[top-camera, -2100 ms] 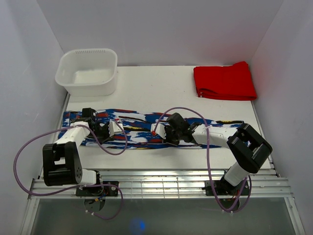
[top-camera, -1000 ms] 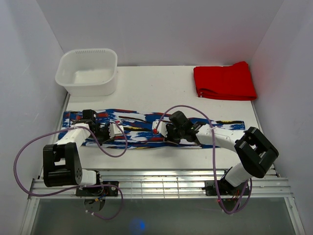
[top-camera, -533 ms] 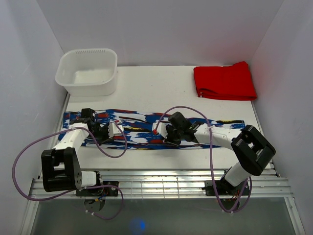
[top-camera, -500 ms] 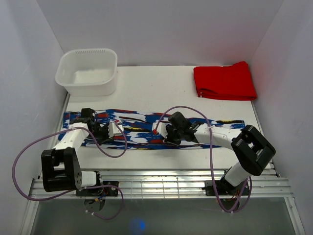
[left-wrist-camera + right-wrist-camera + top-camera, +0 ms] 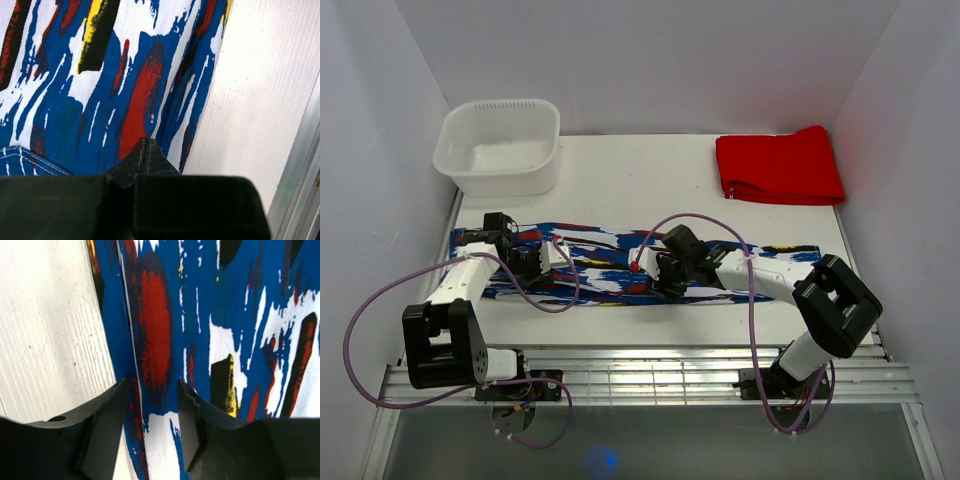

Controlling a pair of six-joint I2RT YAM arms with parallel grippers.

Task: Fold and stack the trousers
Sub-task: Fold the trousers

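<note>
Long soft blue/white/red print fabric trousers (image 5: 605, 262) lie flat, stretched L-R across near half of white table (image 5: 640, 185). L gripper (image 5: 146, 150): fingers pressed together, tips on cloth nr its near edge. R gripper (image 5: 150, 405): fingers apart, straddling near edge.

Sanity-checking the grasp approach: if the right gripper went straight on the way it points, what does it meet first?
The trousers. The right gripper is open, pointing down at the print near its edge beside the table; fabric comes first, probably almost at once, though depth is unclear.
</note>
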